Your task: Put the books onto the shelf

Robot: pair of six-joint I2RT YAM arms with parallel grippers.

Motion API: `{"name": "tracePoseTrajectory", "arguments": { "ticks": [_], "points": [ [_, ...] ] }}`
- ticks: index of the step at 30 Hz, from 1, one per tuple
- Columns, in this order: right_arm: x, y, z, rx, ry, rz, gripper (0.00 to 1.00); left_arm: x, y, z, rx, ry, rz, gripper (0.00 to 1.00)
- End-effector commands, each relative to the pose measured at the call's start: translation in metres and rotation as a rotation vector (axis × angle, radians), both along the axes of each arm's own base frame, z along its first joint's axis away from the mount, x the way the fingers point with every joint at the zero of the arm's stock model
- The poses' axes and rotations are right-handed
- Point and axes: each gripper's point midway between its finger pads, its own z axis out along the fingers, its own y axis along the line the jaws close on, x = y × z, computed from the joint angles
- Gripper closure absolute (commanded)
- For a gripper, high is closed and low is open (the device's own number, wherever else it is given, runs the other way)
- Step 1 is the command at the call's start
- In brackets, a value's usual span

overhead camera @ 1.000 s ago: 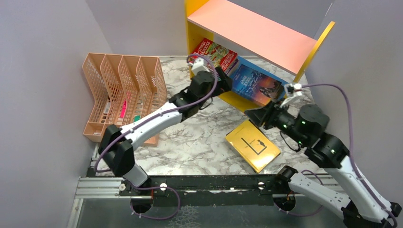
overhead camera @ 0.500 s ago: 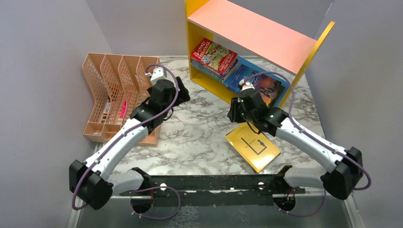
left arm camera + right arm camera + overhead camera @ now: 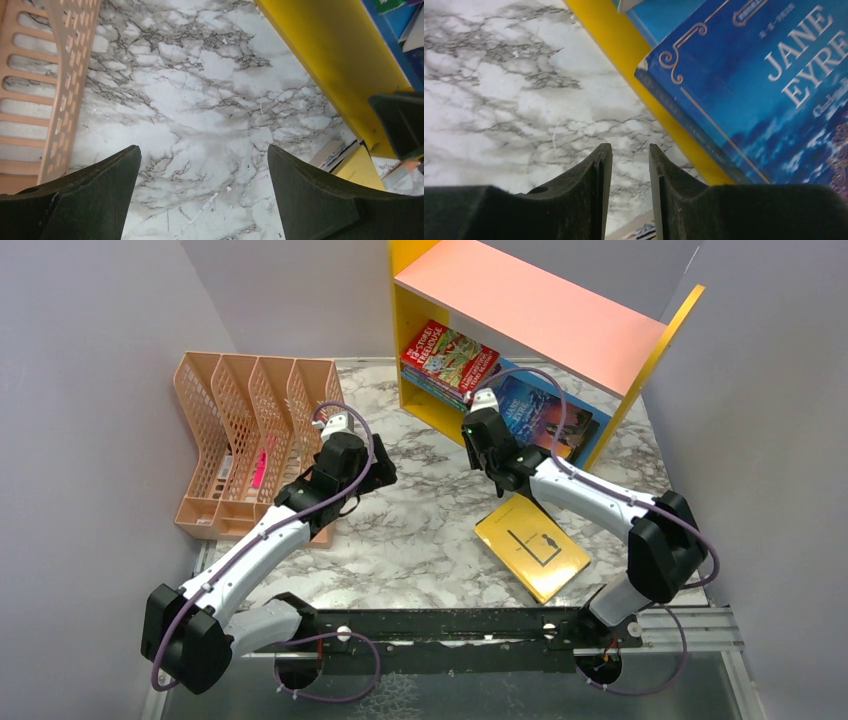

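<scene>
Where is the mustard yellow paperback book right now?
In the top view, the mustard yellow paperback book lies flat on the marble table, right of centre, in front of the yellow-sided shelf holding the blue Jane Eyre book.

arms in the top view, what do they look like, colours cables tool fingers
Both the left arm and right arm have white links with chunky black joints. A purple cable loops along each. A small green light glows on the right arm. The left tool and right tool have matte black, tapering fingers.
</scene>
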Motion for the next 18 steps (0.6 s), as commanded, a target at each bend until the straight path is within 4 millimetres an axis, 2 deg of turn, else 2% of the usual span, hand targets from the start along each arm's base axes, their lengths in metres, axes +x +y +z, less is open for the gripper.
{"name": "tracePoseTrajectory", "arguments": {
  "ticks": [1,9,18],
  "points": [
    [0.031,-0.004,0.028,-0.073,-0.144,-0.06,0.61,-0.009,-0.006,-0.006,-0.046,0.027,-0.03,0.04],
    [0.047,-0.01,0.033,-0.151,-0.186,-0.109,0.6,-0.009,-0.006,-0.008,-0.043,0.029,-0.032,0.04],
    [0.051,-0.033,0.036,-0.221,-0.201,-0.189,0.6,-0.013,-0.005,-0.014,-0.045,0.042,-0.031,0.04]
  ]
}}
